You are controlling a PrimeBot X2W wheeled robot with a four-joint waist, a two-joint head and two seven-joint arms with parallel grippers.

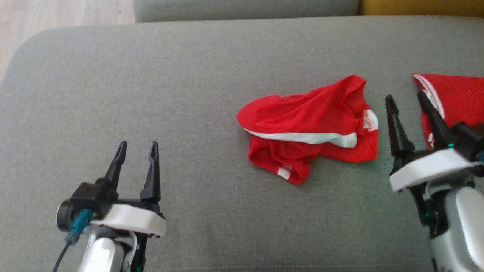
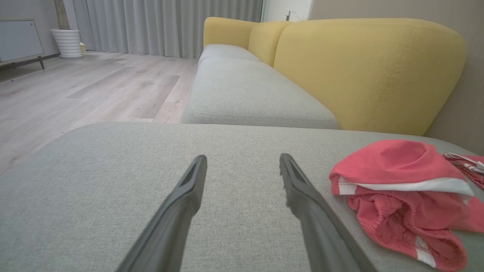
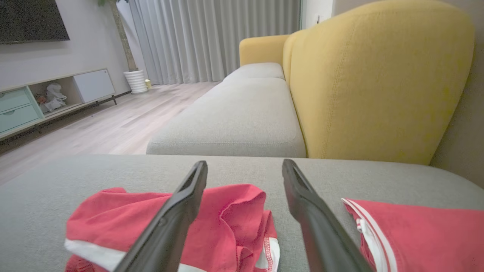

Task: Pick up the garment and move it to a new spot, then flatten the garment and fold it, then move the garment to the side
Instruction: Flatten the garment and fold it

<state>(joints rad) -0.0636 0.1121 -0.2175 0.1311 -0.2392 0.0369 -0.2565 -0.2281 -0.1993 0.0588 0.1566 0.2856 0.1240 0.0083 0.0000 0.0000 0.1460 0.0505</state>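
On grey cushion (image 1: 189, 75), crumpled garment (image 1: 310, 128) long axis left-right; left claw (image 1: 138, 145), right claw (image 1: 405, 96) both apart.

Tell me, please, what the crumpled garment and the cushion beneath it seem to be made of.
Garment: probably a thin, matte sports knit or mesh in red with white trim; it slumps in soft folds and shows a fine pitted texture. Cushion: likely matte grey woven upholstery; a fine weave grain shows.
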